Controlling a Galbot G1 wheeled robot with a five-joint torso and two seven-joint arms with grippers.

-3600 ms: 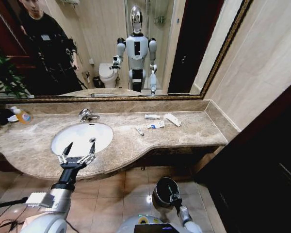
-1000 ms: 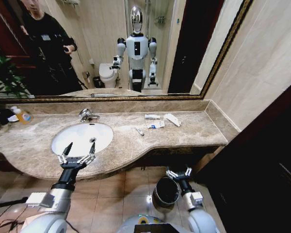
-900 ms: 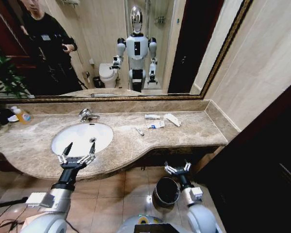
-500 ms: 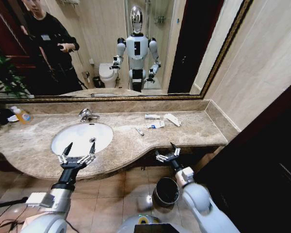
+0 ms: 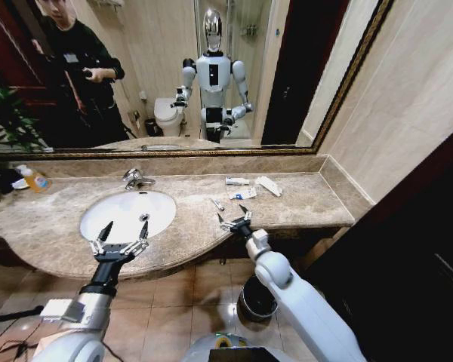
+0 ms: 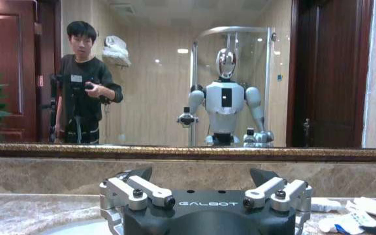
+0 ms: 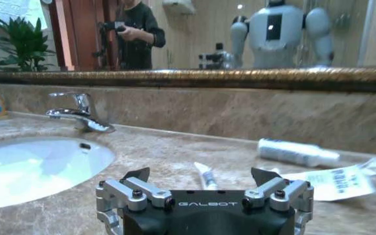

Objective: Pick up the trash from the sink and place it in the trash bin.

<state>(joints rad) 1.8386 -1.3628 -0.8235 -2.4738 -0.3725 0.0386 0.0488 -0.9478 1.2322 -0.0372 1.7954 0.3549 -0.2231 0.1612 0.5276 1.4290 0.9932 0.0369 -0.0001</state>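
The white oval sink [image 5: 128, 213] with its chrome tap [image 5: 136, 179] sits in the marble countertop [image 5: 309, 200]. The trash lies on the counter right of the basin: a thin pale stick [image 5: 217, 204], a white tube [image 5: 237, 181], a sachet [image 5: 243, 194] and a white packet [image 5: 268, 185]. My right gripper [image 5: 234, 220] hovers open just in front of the stick [image 7: 199, 169], nothing between its fingers. My left gripper [image 5: 121, 234] stands open over the sink's front rim. The trash bin [image 5: 251, 300] stands on the floor below, partly hidden by my right arm.
An orange-yellow bottle [image 5: 34, 179] stands at the counter's far left by a plant [image 5: 4, 121]. A large mirror [image 5: 211, 75] lines the wall behind. A dark panel [image 5: 415, 256] closes the right side. The counter's curved front edge overhangs the tiled floor [image 5: 174, 302].
My right arm has risen from beside the bin on the floor up to the countertop, and its open gripper now sits near the thin stick. The left arm has stayed still.
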